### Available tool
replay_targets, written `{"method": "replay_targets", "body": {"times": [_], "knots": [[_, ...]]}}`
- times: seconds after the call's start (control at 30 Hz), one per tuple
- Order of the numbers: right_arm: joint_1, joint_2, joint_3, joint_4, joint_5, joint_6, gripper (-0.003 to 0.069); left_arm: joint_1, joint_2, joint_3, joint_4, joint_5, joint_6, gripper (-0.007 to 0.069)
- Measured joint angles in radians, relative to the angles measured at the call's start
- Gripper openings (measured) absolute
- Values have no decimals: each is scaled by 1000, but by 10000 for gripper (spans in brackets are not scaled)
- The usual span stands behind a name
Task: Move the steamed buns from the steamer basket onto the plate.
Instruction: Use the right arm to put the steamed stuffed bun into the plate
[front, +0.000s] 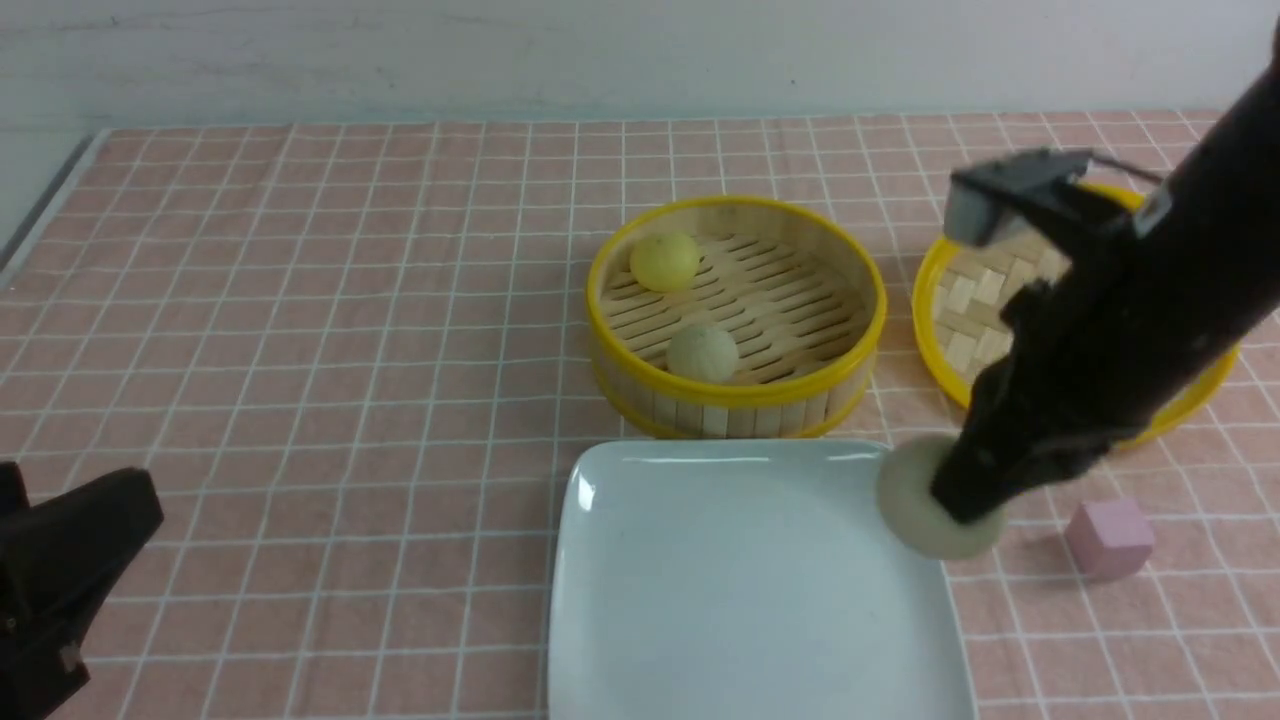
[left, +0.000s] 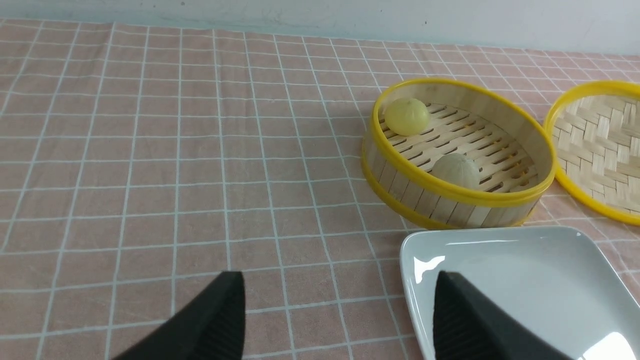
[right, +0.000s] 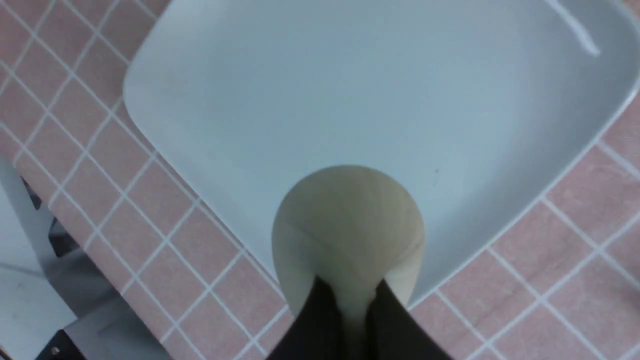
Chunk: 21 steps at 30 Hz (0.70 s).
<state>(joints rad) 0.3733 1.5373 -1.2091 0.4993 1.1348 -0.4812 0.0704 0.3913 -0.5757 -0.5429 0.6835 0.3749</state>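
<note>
Nearest you, the left gripper (front: 60, 560) hangs raised at the left edge of the cloth, jaws spread wide with nothing between them, well apart from everything in play. You can leave it parked.

Next out is the plate (front: 700, 600), bare so far. Your right gripper (front: 965, 505) is pinched tight on a beige bun (front: 915, 505), and in the front view that bun hangs at the plate's right rim, partly over the edge. The right wrist view agrees: the bun (right: 347, 225) straddles the rim (right: 200, 100), half over white and half over the cloth, with the fingers (right: 320, 320) squeezed into its near side. It doesn't touch the plate yet; it's still up in the air. Just right of the plate lies a pink cube (front: 1108, 538); ignore it.

So you're in the carry-and-place step for the first bun. The next move, as I judge it, calls for shifting left toward the plate's middle and lowering before you let go; released where it is, the bun could roll off the rim onto the cloth.

Further back, the basket (front: 735, 400) stands just beyond the plate, holding a beige bun (front: 702, 352) near its front wall and the yellow bun (front: 664, 261) at the back left. Those two remain. To the right, behind your arm, is the shallow woven tray (front: 975, 300).
</note>
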Motion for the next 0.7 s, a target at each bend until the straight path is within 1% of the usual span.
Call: {"method": "replay_targets", "body": {"times": [0.03,0.07,0.1,0.2,0.3,0.57,0.63,0.7], "knots": [[0,3,7,4,-11,-18,25,0,0,0,0,0,0,506],[0,31,57,43,-114,-85,25,0,0,0,0,0,0,506],[0,34,57,47,-114,-93,25,0,0,0,0,0,0,506],[0,99,84,94,-272,-218,25,0,0,0,0,0,0,506],[0,153,85,110,-356,-276,25,0,0,0,0,0,0,506],[0,238,85,117,-396,-287,26,0,0,0,0,1,0,506],[0,245,85,117,-408,-286,35,0,0,0,0,1,0,506],[0,246,85,117,-411,-290,65,0,0,0,0,1,0,506]]}}
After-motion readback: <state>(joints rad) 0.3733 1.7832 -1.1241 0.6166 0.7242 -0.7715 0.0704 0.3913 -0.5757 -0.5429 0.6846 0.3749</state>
